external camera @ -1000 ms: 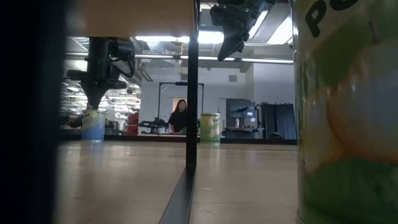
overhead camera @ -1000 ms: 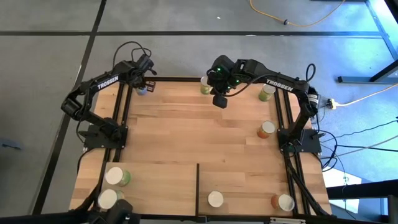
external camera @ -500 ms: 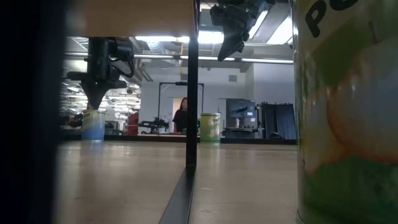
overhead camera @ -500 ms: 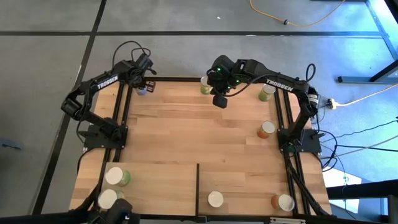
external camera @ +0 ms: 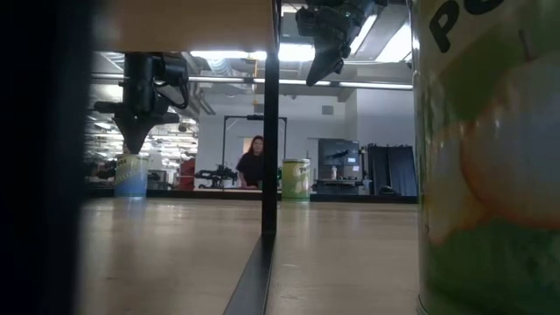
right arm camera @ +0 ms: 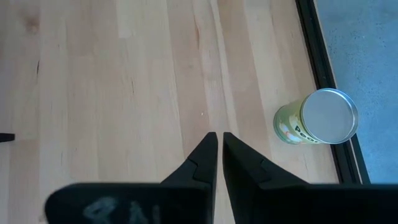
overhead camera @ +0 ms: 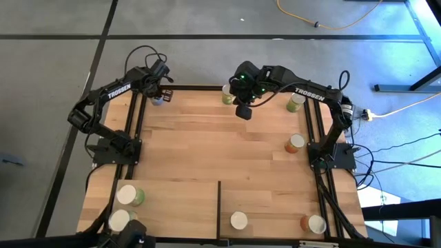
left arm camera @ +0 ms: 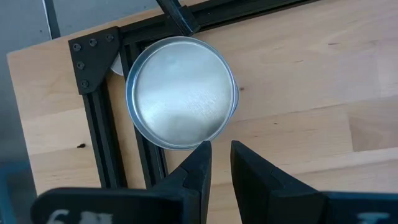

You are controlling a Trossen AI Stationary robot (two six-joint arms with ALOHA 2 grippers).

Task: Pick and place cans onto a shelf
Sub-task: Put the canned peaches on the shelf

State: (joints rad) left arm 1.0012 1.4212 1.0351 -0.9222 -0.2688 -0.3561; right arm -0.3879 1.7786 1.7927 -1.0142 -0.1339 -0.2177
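A can with a blue-and-white side (external camera: pixel 131 175) and a silver top (left arm camera: pixel 180 93) stands at the table's far left corner. My left gripper (left arm camera: pixel 219 144) hangs right over it, pointing down, its fingers a narrow gap apart with nothing between them. My right gripper (overhead camera: pixel 243 112) hangs shut high over the far middle of the table, beside a green can (right arm camera: pixel 317 118). Another green can (overhead camera: pixel 295 102) and an orange can (overhead camera: pixel 295 143) stand along the right edge. The pale shelf (overhead camera: pixel 172 207) with its dark divider (overhead camera: pixel 219 207) lies at the near edge and bears several cans (overhead camera: pixel 127 195). My left gripper's fingertips (left arm camera: pixel 202 149) stand at the near rim of the can's top (left arm camera: pixel 186 144). I cannot tell whether they touch it. The can stands upright on the table.
Black frame rails (overhead camera: pixel 134 131) run along the table's left, far and right edges. One green can (external camera: pixel 490 157) on the shelf stands close before the low camera. A person (external camera: pixel 254 162) is in the room far behind the table.
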